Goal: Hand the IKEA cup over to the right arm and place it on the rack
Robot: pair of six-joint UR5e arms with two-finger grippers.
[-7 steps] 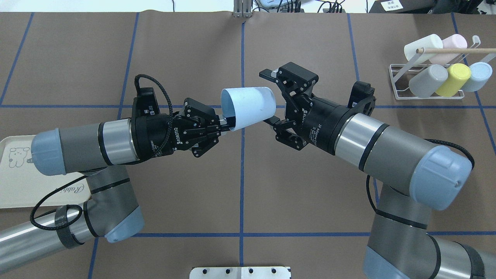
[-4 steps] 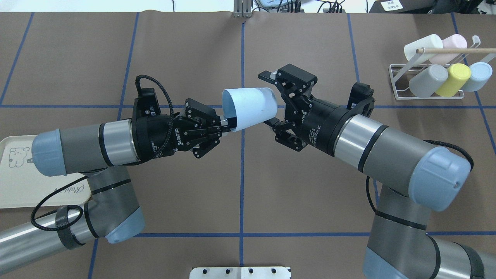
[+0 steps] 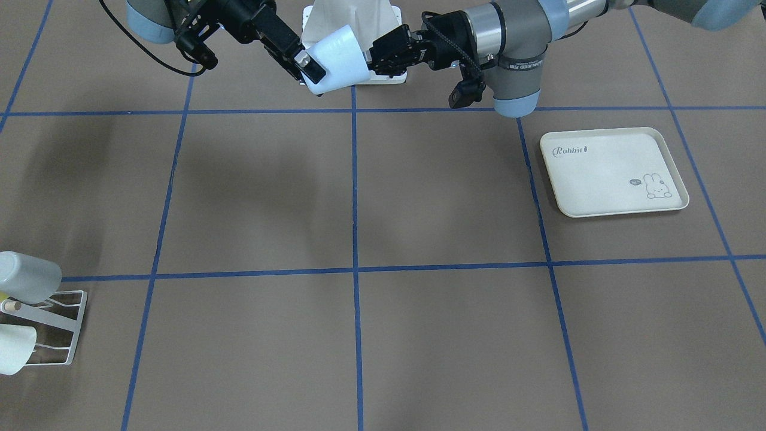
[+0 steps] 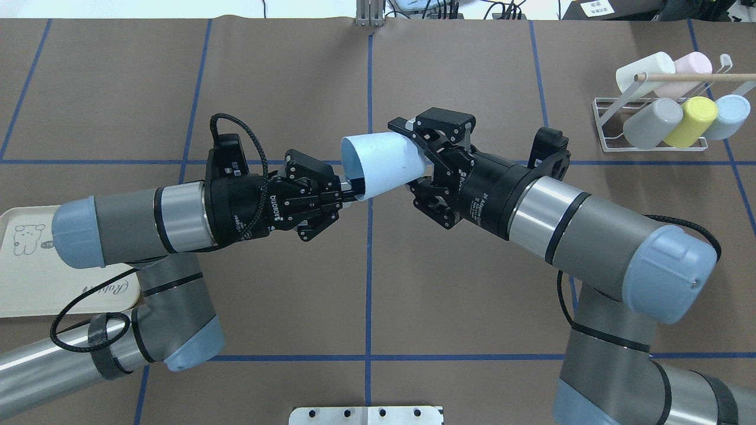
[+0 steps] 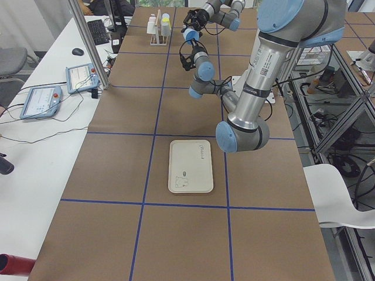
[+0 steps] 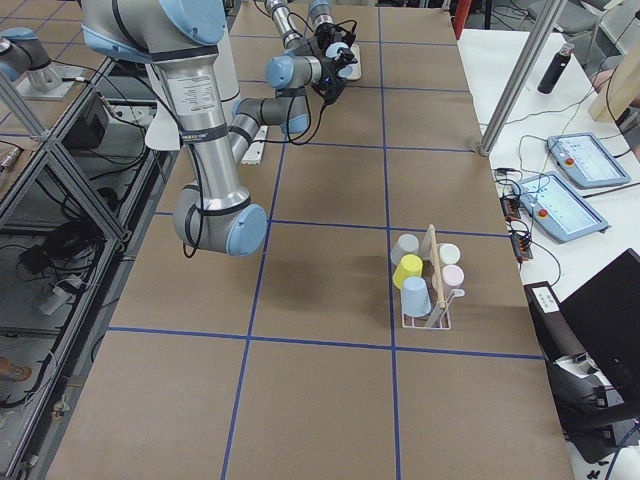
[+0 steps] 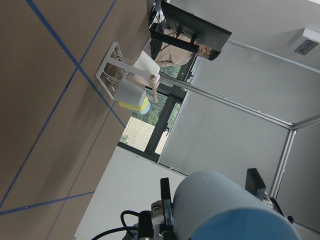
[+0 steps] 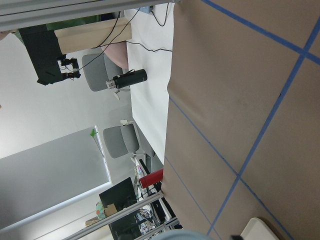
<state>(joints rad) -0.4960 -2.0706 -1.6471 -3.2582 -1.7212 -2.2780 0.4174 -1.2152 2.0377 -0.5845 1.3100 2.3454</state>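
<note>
Handover is the step in hand. The cup (image 4: 383, 162), pale blue, lies on its side in the air above the middle of the worktop (image 4: 472, 283), between the two arms. The fingers of the left gripper (image 4: 348, 190) are closed thin on the cup's wall at the open rim, one of them inside the mouth. The right gripper (image 4: 413, 159) has its fingers on two sides of the closed end, close against it; whether they already press I cannot tell.

To do this well, I think the right fingers should sit square and firm on the base before the left ones let go. The left arm should then draw straight back, so the inner finger does not drag the rim.

The rack (image 4: 600, 125) stands well apart, at the far right of the worktop, with five cups under its wooden dowel (image 4: 691, 77). One prong (image 4: 725, 59) beside the pink cup (image 4: 688, 68) seems free. What may stand in the way, I judge, are these cups themselves. The tray (image 3: 604, 173) lies by the left arm.
</note>
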